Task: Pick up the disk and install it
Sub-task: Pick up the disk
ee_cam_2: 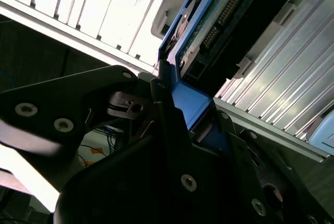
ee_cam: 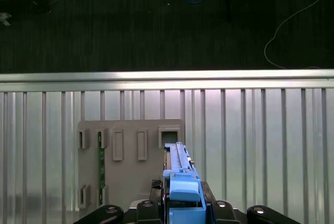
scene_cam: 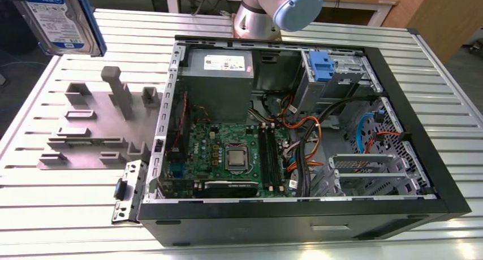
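The disk (scene_cam: 56,20), a silver hard drive with a white-and-blue label and blue rails, hangs in the air at the exterior view's upper left, above the table's far corner. In the first wrist view the disk (ee_cam: 180,174) is seen edge-on, and my gripper (ee_cam: 182,205) is shut on its blue end. The grey slotted holder block (ee_cam: 130,156) lies on the table beneath it. In the second wrist view the gripper (ee_cam_2: 182,117) clamps the blue rail, with the disk (ee_cam_2: 219,15) and its connector edge reaching away from the black fingers (ee_cam_2: 156,145).
An open black computer case (scene_cam: 422,158) lies on the slatted metal table (scene_cam: 68,215), with motherboard (scene_cam: 226,152), cables, a blue latch (scene_cam: 320,65) and a metal drive cage (scene_cam: 370,172) inside. The grey holder block (scene_cam: 98,124) stands to the exterior view's left of it. The arm's base (scene_cam: 275,11) rises behind.
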{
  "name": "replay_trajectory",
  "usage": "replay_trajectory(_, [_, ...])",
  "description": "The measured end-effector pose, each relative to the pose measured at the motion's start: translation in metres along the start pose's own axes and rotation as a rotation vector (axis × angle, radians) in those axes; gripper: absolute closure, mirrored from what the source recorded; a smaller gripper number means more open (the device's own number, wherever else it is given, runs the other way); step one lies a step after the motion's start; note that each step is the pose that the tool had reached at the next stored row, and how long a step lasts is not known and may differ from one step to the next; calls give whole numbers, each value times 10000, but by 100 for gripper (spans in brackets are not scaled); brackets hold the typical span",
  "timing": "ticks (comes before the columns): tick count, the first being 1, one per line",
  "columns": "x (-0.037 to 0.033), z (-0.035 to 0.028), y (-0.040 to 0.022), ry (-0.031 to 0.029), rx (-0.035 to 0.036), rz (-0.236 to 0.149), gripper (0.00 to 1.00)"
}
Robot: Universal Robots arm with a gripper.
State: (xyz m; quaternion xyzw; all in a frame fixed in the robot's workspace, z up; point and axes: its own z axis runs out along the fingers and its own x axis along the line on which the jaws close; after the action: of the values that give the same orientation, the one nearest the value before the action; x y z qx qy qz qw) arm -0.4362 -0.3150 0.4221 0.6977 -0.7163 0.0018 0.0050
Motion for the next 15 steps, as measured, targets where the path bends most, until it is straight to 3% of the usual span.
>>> replay_trajectory(15, [-60,-116,2,77,1,42,64])
